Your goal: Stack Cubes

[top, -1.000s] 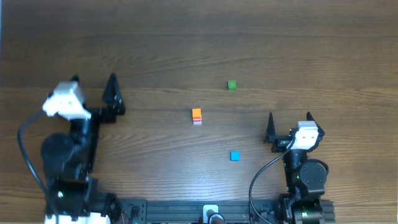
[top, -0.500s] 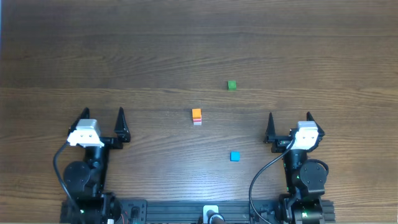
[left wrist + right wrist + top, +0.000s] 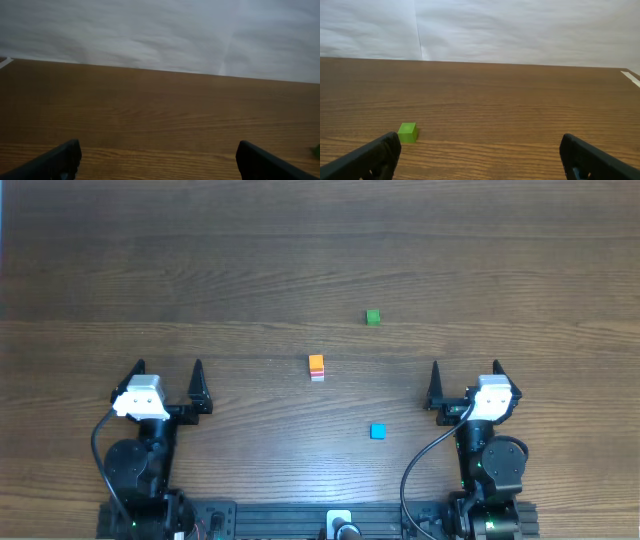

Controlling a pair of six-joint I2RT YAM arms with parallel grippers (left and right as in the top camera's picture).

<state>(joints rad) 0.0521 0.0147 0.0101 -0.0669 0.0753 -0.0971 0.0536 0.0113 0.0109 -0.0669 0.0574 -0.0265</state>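
Note:
An orange cube [image 3: 316,362] sits stacked on a pale cube [image 3: 317,376] at the table's middle. A green cube [image 3: 373,317] lies farther back to the right; the right wrist view has this green cube [image 3: 407,132] ahead of the fingers. A blue cube [image 3: 377,431] rests near the front, right of centre. My left gripper [image 3: 168,373] stands open at the front left, holding nothing, its fingertips [image 3: 60,160] spread wide. My right gripper [image 3: 465,373] stands open at the front right, also with nothing in it.
The wooden table [image 3: 320,260] is bare across its back and left. A white wall [image 3: 520,30] rises behind the far edge. Both arm bases stand on a dark rail [image 3: 330,520] at the front edge.
The left arm has drawn back from a raised pose at the left to a low pose by its base. The right arm and the cubes have not moved.

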